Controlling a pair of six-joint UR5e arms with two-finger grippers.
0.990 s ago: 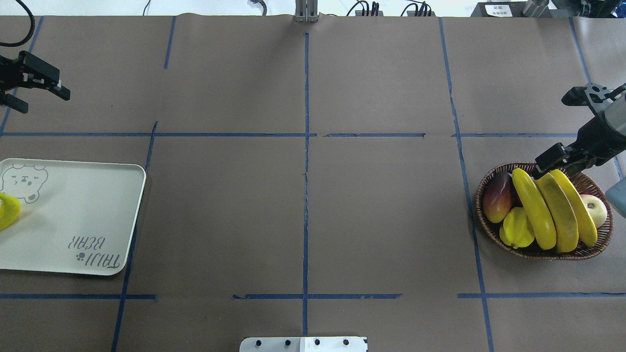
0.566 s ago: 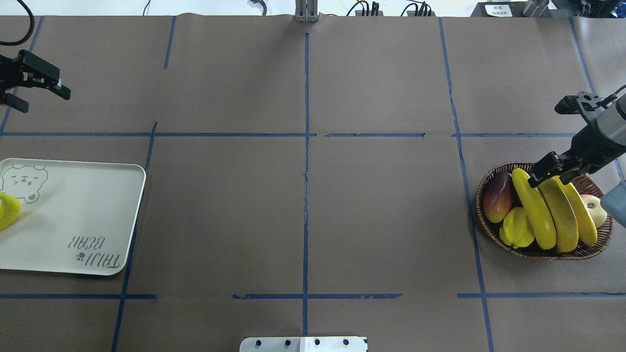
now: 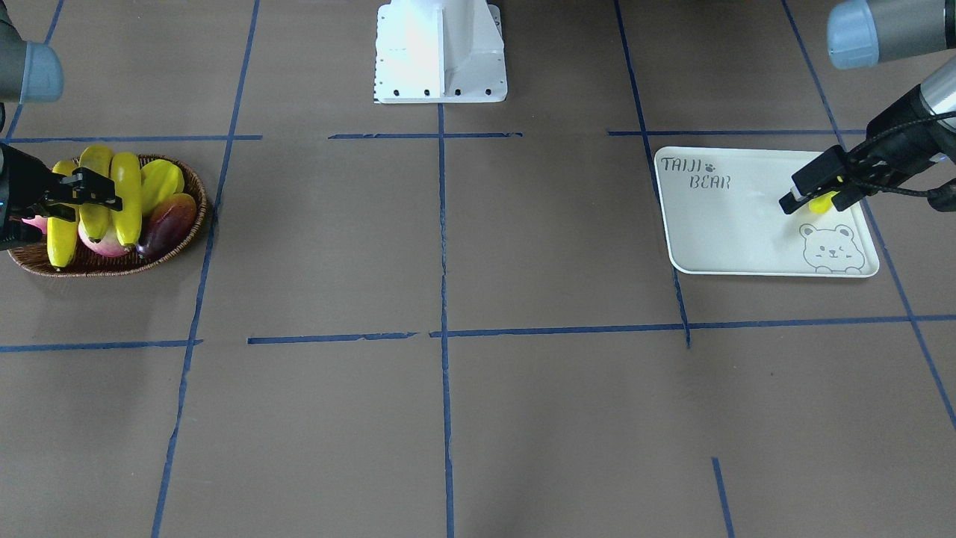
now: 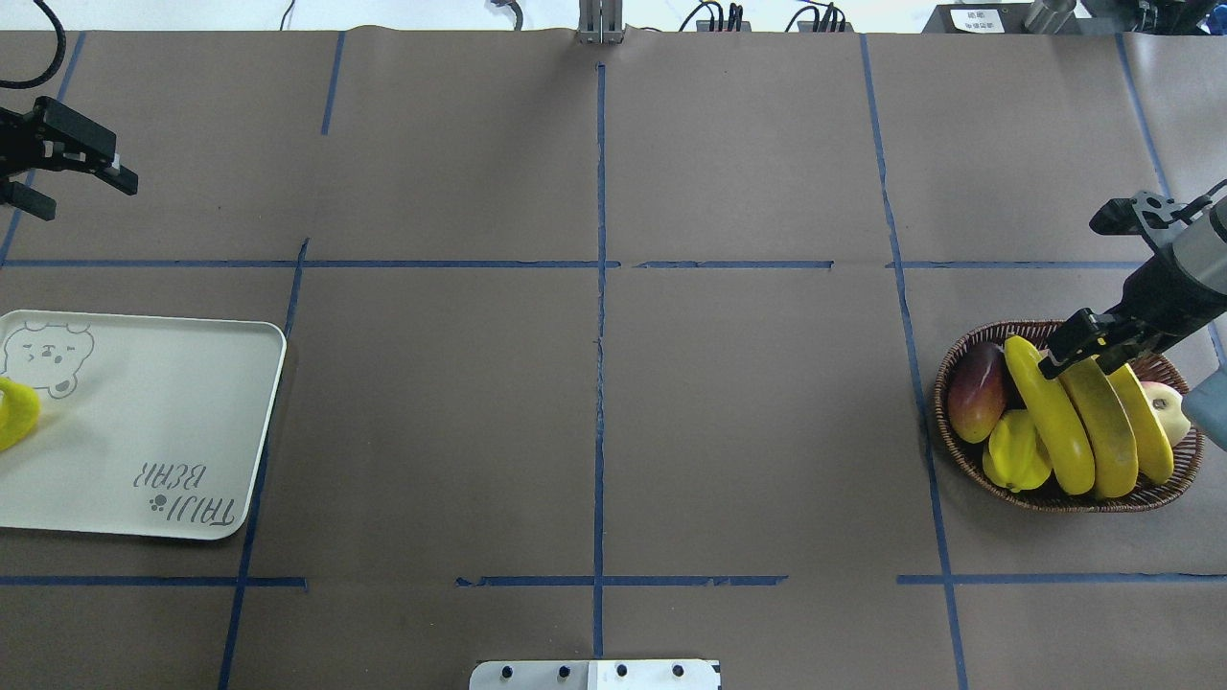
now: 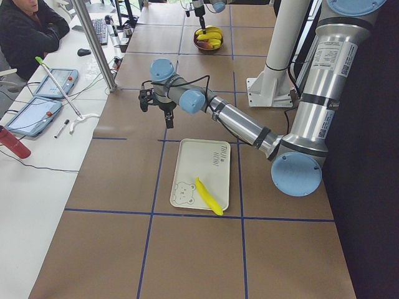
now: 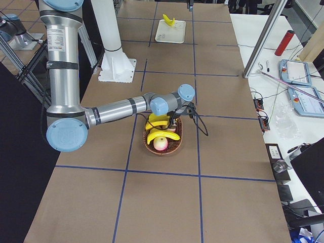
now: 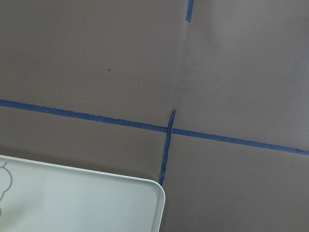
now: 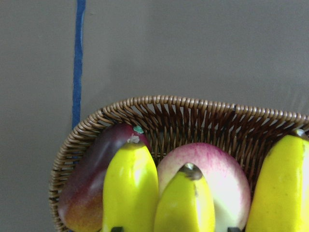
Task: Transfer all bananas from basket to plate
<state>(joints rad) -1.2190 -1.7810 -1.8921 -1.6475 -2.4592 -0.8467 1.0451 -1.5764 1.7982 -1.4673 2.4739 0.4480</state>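
Closed so near its far tip, the middle banana could be levered from the open right fingers; left fingers are open, empty.

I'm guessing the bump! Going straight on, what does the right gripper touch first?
Probably the right gripper meets the middle long yellow banana in the oval brown wicker basket; depth is unclear.

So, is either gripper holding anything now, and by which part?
Nothing is held. The right gripper straddles the middle banana's end, jaws open around it; the left gripper is open and empty.
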